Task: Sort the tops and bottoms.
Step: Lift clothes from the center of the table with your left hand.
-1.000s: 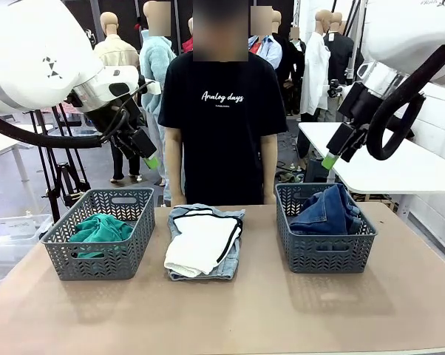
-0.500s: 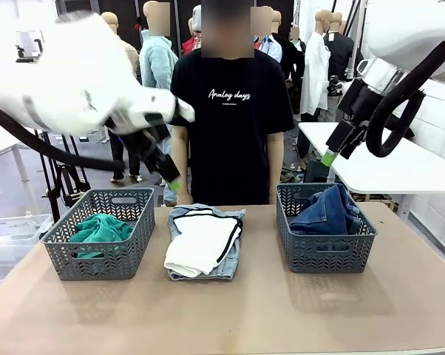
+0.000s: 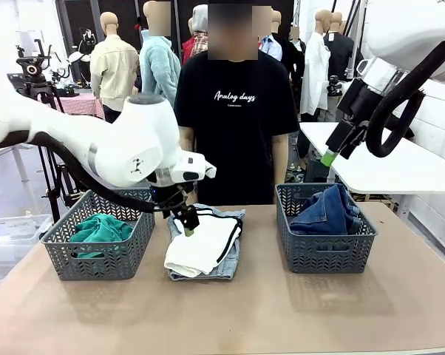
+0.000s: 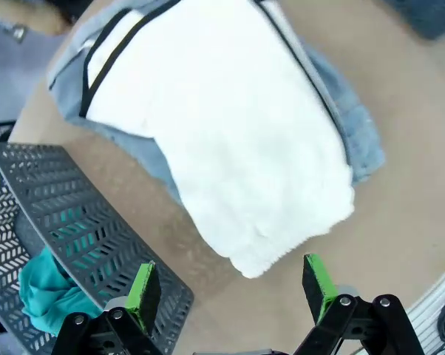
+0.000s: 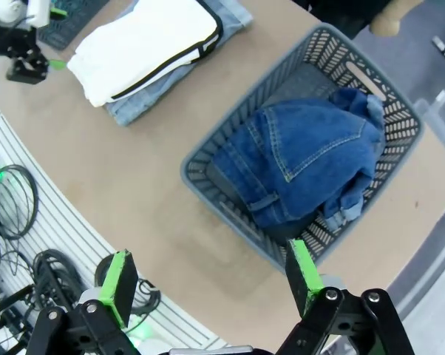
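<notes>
Surface: tan flat bench [image 3: 282,310], carrying two grey perforated plastic baskets, the left basket [image 3: 126,255] and the right basket [image 3: 318,255]. In the right basket lie bunched dark blue denim jeans [image 3: 326,211]. Mid-bench, between the baskets, a folded white top with black trim [image 3: 204,248] lies on light blue denim shorts [image 3: 226,268]. The left basket holds a teal-green soft fabric top [image 3: 97,229]. My left end effector [image 4: 230,266] hangs just above the white top, fingers apart, empty. My right end effector [image 3: 330,157] is high above the right basket, fingers apart, empty.
</notes>
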Controlling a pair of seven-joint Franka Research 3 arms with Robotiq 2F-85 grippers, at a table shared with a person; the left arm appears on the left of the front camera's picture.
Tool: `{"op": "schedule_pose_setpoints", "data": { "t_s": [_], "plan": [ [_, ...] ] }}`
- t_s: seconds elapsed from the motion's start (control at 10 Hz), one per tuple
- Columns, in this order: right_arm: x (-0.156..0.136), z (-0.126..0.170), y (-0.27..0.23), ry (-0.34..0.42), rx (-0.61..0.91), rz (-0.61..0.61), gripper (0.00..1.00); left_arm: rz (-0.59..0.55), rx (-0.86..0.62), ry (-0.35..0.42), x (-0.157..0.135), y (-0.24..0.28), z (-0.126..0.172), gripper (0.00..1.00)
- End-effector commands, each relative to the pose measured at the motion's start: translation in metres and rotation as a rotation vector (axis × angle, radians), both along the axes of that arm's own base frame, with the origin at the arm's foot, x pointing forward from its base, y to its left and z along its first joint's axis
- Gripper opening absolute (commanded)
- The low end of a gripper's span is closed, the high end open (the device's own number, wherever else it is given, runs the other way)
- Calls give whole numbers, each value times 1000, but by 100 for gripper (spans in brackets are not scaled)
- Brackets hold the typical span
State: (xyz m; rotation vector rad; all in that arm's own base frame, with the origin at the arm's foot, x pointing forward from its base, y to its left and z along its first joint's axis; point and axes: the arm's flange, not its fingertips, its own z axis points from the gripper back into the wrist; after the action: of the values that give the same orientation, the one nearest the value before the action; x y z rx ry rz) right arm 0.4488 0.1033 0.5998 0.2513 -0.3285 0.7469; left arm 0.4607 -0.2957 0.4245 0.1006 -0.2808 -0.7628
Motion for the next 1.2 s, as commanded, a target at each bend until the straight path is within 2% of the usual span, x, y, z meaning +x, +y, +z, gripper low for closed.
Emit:
{"op": "schedule_pose_setpoints", "data": {
  "t_s": [0.0,0.1,0.3,0.4,0.5,0.6,0.7,0.8,1.1],
  "plan": [
    [0,0,0,0,-1,1,100,82,14,43,21,-17,-8,100],
    [0,0,0,0,-1,1,100,113,-58,140,36,-20,-14,100],
    [0,0,0,0,-1,1,100,129,-89,177,56,-28,-7,100],
    [0,0,0,0,-1,1,100,100,-39,112,32,-13,-25,100],
    [0,0,0,0,-1,1,100,100,-39,112,32,-13,-25,100],
    [0,0,0,0,-1,1,100,122,-72,149,47,-22,-22,100],
    [0,0,0,0,-1,1,100,132,-85,78,39,-30,0,100],
    [0,0,0,0,-1,1,100,159,-110,24,43,-43,4,100],
    [0,0,0,0,-1,1,100,289,-71,28,73,-58,-28,100]
  ]
}}
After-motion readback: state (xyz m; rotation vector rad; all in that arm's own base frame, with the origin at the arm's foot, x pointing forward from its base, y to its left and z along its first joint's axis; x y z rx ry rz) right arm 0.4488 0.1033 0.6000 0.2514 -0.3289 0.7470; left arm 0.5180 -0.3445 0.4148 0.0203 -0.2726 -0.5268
